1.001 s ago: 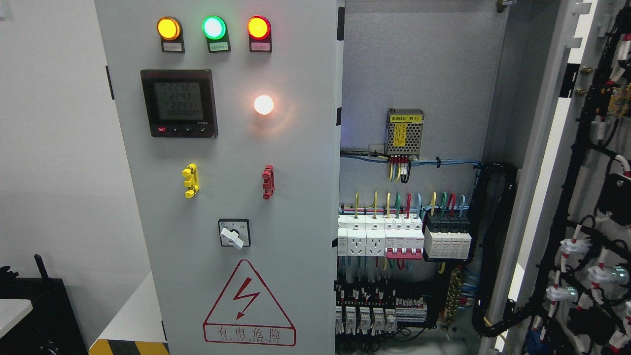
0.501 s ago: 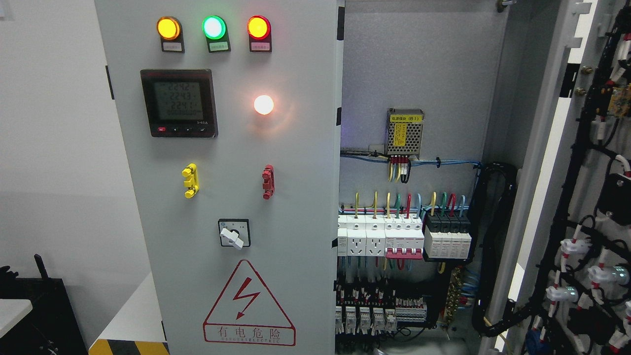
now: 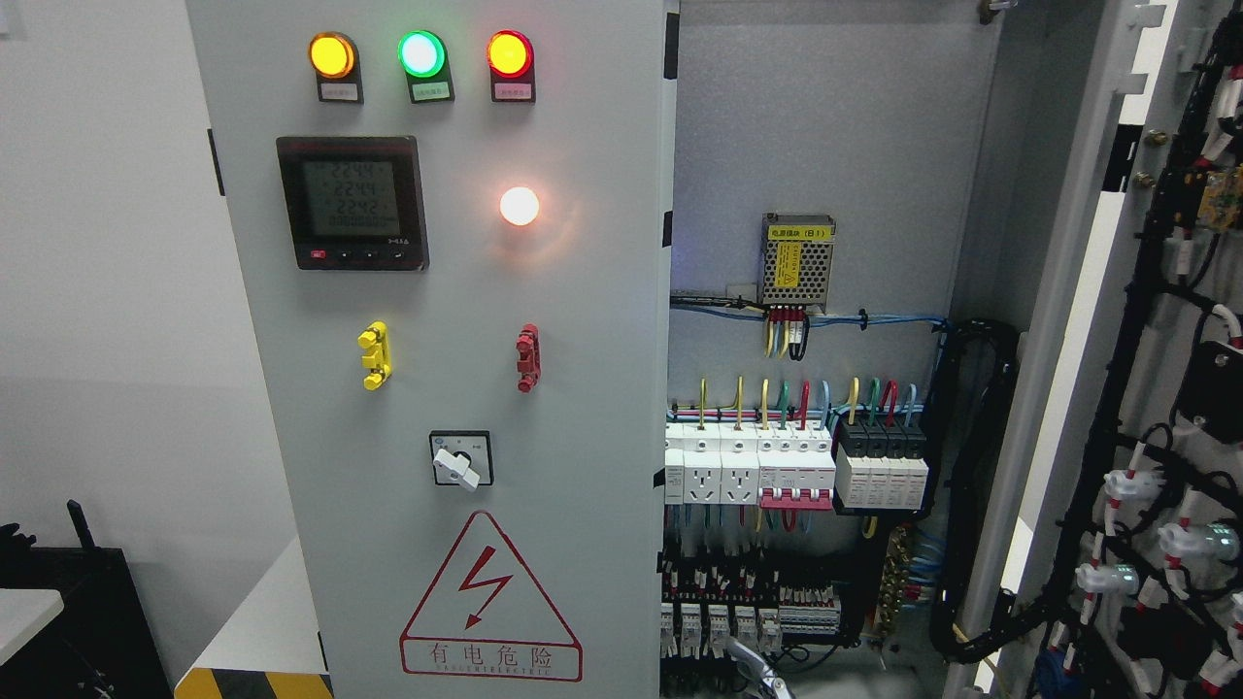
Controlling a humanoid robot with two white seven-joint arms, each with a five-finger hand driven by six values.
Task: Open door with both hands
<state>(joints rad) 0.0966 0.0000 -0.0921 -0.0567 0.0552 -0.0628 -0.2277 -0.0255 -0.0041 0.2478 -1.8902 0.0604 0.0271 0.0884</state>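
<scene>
A robot hand [image 3: 757, 670] has risen into view at the bottom edge below the breakers [image 3: 748, 471]; its opening cannot be told.

You're looking at a matt grey painted metal door [image 3: 544, 408], a glossy black meter screen [image 3: 352, 202], and shiny plastic breakers [image 3: 748, 466] inside the speckled back panel [image 3: 816, 126].

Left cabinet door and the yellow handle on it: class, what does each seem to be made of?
Left cabinet door: probably sheet metal with matte light-grey paint; it looks flat, thin-edged and evenly coated, with soft glare around the lamp. Yellow handle: likely moulded plastic; the colour is uniform and slightly glossy, with rounded knobs.
</scene>
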